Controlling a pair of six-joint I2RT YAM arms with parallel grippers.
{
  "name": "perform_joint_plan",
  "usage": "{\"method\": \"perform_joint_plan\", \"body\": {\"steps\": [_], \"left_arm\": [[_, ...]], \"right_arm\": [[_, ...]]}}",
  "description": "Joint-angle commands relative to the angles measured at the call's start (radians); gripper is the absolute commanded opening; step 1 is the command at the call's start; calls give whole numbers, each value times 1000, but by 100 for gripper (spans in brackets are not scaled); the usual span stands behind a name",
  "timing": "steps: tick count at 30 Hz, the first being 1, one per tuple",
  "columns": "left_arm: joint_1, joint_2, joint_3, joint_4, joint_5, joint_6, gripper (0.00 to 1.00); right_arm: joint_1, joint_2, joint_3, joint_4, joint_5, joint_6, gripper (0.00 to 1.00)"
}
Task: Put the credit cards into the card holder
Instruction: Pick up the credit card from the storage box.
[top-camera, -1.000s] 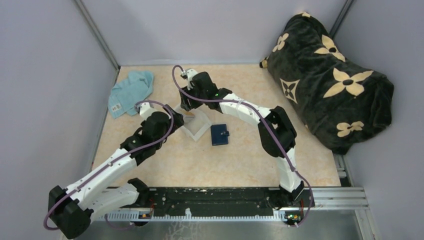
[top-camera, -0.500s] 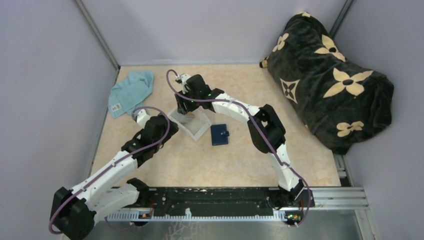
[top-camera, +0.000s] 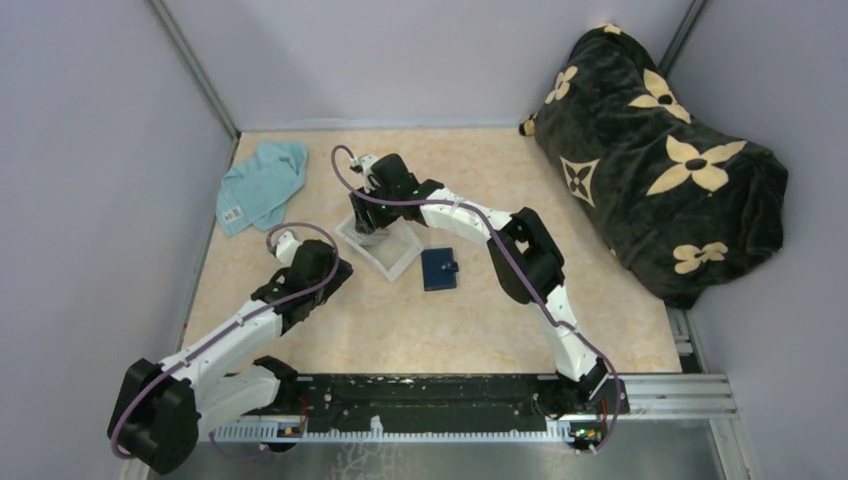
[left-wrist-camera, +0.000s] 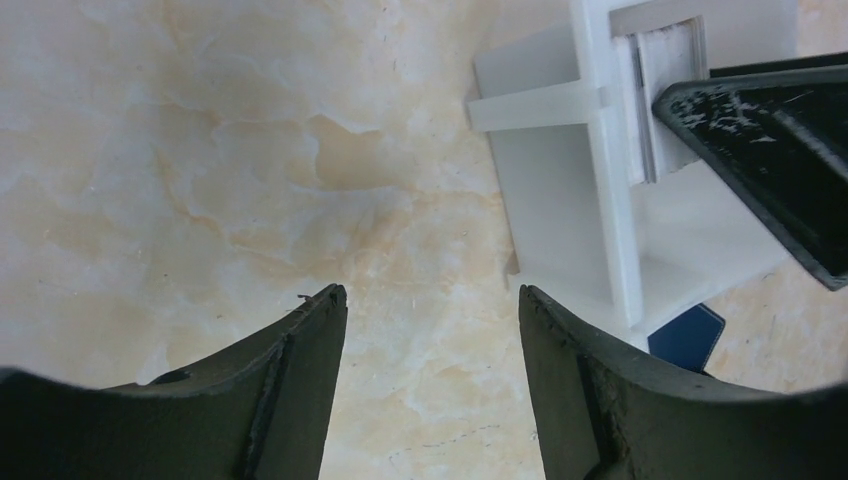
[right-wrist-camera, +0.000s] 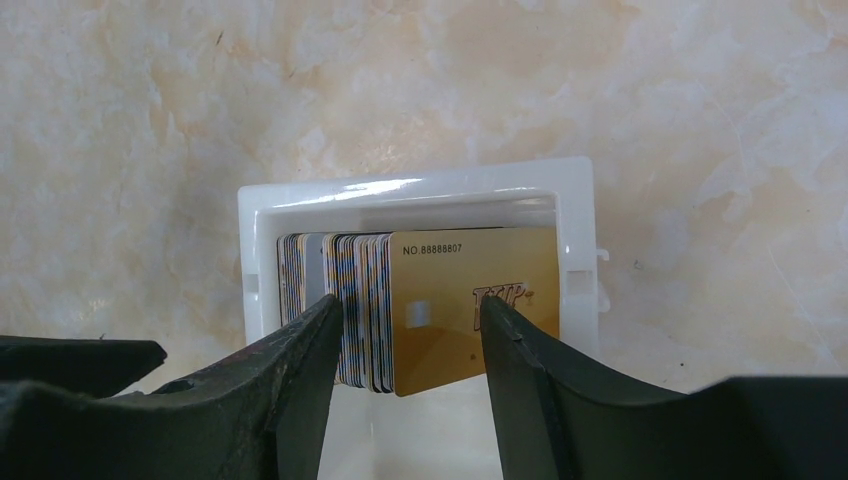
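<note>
Two moves in the last second. Nearest me, the left hand (left-wrist-camera: 430, 292) has drawn back off the tray toward my side. It now hangs over bare surface (left-wrist-camera: 200, 150), fingers apart but narrower than they were, nothing between them.

Card holder (top-camera: 438, 269) has not shifted. It lies flat on the surface close to the right of the tray, shut as far as I can tell, no card in it.

Left of it, tray (right-wrist-camera: 400, 188) in the same spot. Credit cards (right-wrist-camera: 335, 262) stand on edge in a packed row, gold card (right-wrist-camera: 470, 285) at the front.

Right hand (right-wrist-camera: 410, 305) has come lower over the tray and points down at a slant at the row. Its fingers are apart, straddling the front cards. Not yet touching, I judge.

Far left, teal cloth (top-camera: 262, 183), untouched.

Reading: left has cleared the way, right is lined up for the pick. No card is out yet, so the task has barely begun. Next comes a descent and a pinch on one card only. With the row this tight, the risk is lifting several.
</note>
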Motion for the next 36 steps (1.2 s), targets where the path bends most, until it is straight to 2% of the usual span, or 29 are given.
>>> {"method": "perform_joint_plan", "body": {"steps": [1, 11, 20, 36], "left_arm": [[11, 44, -25, 88, 47, -13, 70], [16, 181, -20, 200, 74, -3, 65], [15, 271, -18, 278, 78, -10, 62], [16, 334, 22, 293, 95, -6, 56]], "right_arm": [[10, 17, 48, 14, -25, -3, 53], [10, 46, 78, -13, -67, 11, 50], [15, 36, 69, -26, -70, 19, 41], [37, -4, 64, -38, -54, 29, 34]]}}
